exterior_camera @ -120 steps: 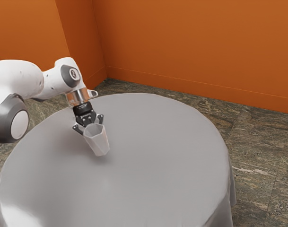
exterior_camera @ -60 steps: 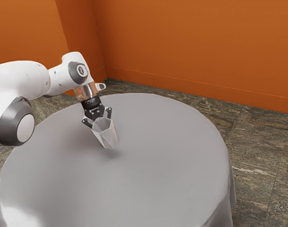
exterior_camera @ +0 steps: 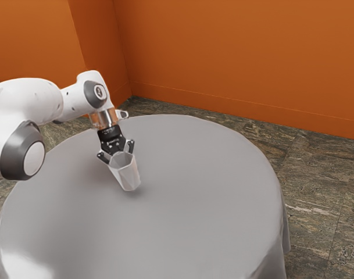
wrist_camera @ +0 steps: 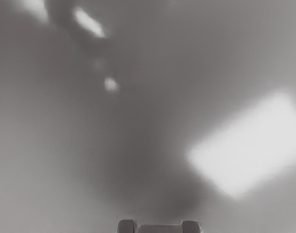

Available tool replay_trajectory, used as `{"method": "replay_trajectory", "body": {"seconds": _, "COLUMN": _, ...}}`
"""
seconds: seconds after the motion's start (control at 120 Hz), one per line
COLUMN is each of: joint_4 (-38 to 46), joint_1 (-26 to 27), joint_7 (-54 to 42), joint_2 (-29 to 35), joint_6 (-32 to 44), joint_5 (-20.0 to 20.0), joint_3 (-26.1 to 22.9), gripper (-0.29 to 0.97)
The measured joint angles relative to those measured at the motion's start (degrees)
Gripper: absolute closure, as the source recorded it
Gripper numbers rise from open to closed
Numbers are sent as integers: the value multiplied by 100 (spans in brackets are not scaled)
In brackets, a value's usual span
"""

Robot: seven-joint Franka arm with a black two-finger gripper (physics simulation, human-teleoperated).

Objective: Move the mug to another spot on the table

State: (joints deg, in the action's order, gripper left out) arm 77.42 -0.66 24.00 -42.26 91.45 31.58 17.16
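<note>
The mug [exterior_camera: 125,172] is a pale grey faceted cup without a visible handle. It leans over the round grey table [exterior_camera: 211,192], on the side at the exterior view's left. My black gripper [exterior_camera: 115,153] grips its rim from above, with fingers on both sides of the wall, so it is shut on the mug. The mug's base hangs just over its shadow; I cannot tell if it touches the cloth. In the wrist view a small grey shape [wrist_camera: 158,227] lies under my hand, above the blurred tabletop [wrist_camera: 65,145].
A grey cloth covers the table and hangs over its edge [exterior_camera: 281,226] at the exterior view's right. Orange walls [exterior_camera: 235,52] stand behind, over a stone floor [exterior_camera: 328,174]. The tabletop stretches bare toward the exterior view's right.
With the mug held, my hand rose and moved toward the exterior view's right. It then came down and back a little to the left.
</note>
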Motion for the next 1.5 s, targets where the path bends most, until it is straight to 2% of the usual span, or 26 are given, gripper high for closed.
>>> {"method": "replay_trajectory", "body": {"seconds": 0.4, "joint_4": -1, "joint_1": -86, "joint_7": -13, "joint_2": -164, "joint_6": -92, "joint_5": 17, "joint_3": -8, "gripper": 77}}
{"method": "replay_trajectory", "body": {"seconds": 0.767, "joint_4": -35, "joint_1": -86, "joint_7": -18, "joint_2": -261, "joint_6": 148, "joint_5": 84, "joint_3": -54, "gripper": 77}}
{"method": "replay_trajectory", "body": {"seconds": 0.95, "joint_4": -32, "joint_1": -84, "joint_7": -30, "joint_2": -261, "joint_6": 201, "joint_5": 142, "joint_3": -48, "gripper": 39}}
{"method": "replay_trajectory", "body": {"seconds": 1.075, "joint_4": -32, "joint_1": -84, "joint_7": -44, "joint_2": -261, "joint_6": 223, "joint_5": 153, "joint_3": -47, "gripper": 21}}
{"method": "replay_trajectory", "body": {"seconds": 1.25, "joint_4": -21, "joint_1": -84, "joint_7": -86, "joint_2": -265, "joint_6": 425, "joint_5": 128, "joint_3": -31, "gripper": 9}}
{"method": "replay_trajectory", "body": {"seconds": 1.5, "joint_4": -17, "joint_1": -84, "joint_7": -214, "joint_2": -302, "joint_6": 1259, "joint_5": 89, "joint_3": -15, "gripper": 3}}
